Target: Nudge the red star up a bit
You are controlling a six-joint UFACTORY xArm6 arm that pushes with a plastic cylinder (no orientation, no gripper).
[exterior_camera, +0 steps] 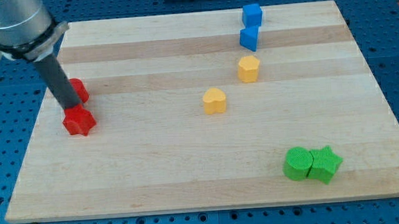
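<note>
The red star (79, 121) lies near the board's left edge. A second red block (78, 90) sits just above it, partly hidden behind the rod. My tip (69, 107) rests on the board between the two red blocks, touching or almost touching the star's upper edge. The dark rod slants up toward the view's top left.
Two blue blocks (252, 14) (250, 38) stand at the top centre-right. A yellow block (249, 69) and a yellow heart (215, 100) lie mid-board. A green round block (298, 163) and a green star (325, 164) touch at the bottom right. The wooden board (190, 182) has blue table around it.
</note>
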